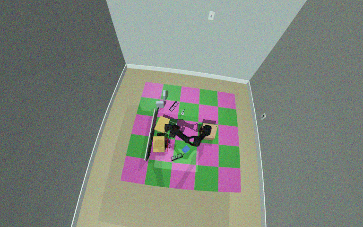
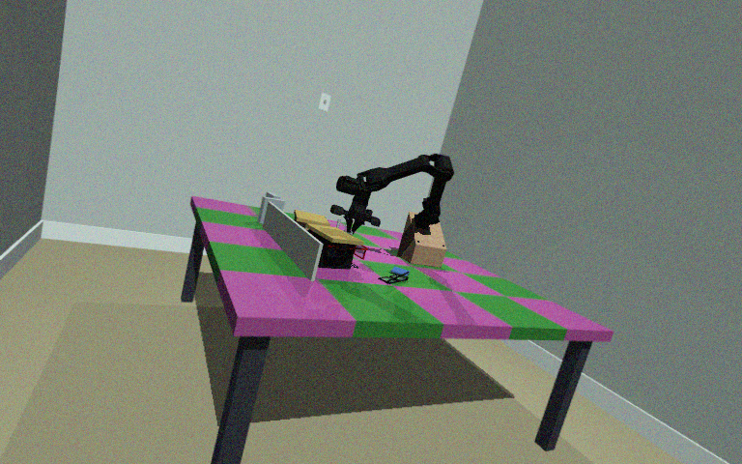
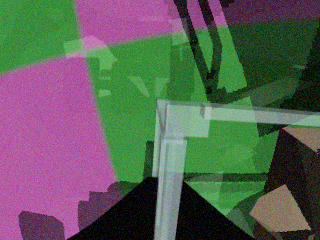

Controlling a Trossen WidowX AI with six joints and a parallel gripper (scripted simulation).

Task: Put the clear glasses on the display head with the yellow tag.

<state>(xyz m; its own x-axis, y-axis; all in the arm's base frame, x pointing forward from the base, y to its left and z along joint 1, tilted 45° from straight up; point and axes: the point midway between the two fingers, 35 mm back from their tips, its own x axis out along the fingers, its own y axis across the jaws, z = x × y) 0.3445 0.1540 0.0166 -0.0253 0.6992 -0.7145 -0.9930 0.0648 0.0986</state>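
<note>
My gripper [image 2: 353,230] [image 3: 163,188] is shut on the clear glasses [image 3: 172,155]. In the wrist view one clear bar runs up from the fingertips to a corner, and another runs right from it, out of view. I hold them above the table, on the robot's side of the far display head. The two display heads stand side by side under yellowish tops: the far one [image 1: 162,124] [image 2: 311,217] and the near one [image 1: 158,144] [image 2: 335,255]. Red-framed glasses [image 1: 167,144] [image 2: 359,251] are at the near head's front. The yellow tag cannot be made out.
A grey upright panel [image 1: 150,135] [image 2: 293,241] stands behind the heads. Black-framed glasses [image 1: 177,157] [image 2: 393,278] lie near a blue block [image 1: 185,149] [image 2: 399,271]. Another black pair [image 1: 173,106], a small pale object [image 1: 182,112] and grey blocks [image 1: 159,104] are toward the far side.
</note>
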